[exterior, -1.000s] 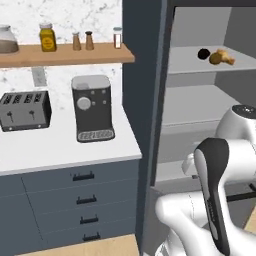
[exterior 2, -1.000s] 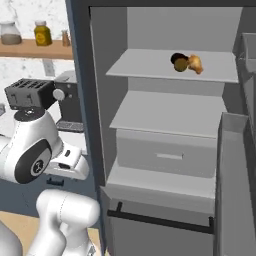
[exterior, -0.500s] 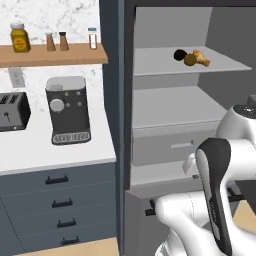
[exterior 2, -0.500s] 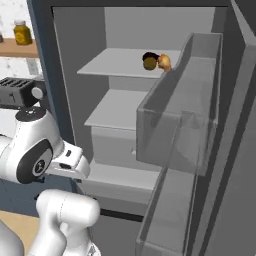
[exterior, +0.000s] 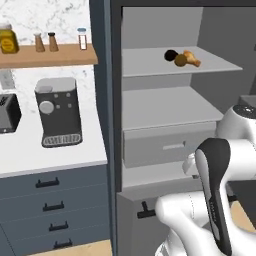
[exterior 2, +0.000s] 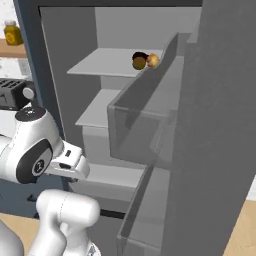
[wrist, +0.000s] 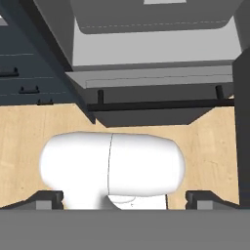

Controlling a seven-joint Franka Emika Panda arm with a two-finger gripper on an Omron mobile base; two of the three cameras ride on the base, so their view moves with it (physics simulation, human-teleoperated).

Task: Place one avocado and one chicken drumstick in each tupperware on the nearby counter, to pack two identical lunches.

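The avocado (exterior: 171,55) and chicken drumstick (exterior: 190,58) lie together near the front edge of the fridge's top shelf (exterior: 150,62), a second dark round item touching them, too small to name. The end effector (wrist: 124,196) is well below, aimed at the floor (wrist: 29,127), fingers spread wide, empty. The table (exterior: 30,155) is cut off at left.

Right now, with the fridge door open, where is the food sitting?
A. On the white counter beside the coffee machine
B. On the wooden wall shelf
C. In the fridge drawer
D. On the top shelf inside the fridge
D. The dark avocado and the tan drumstick lie together on the top shelf of the open fridge, well above its closed drawer.
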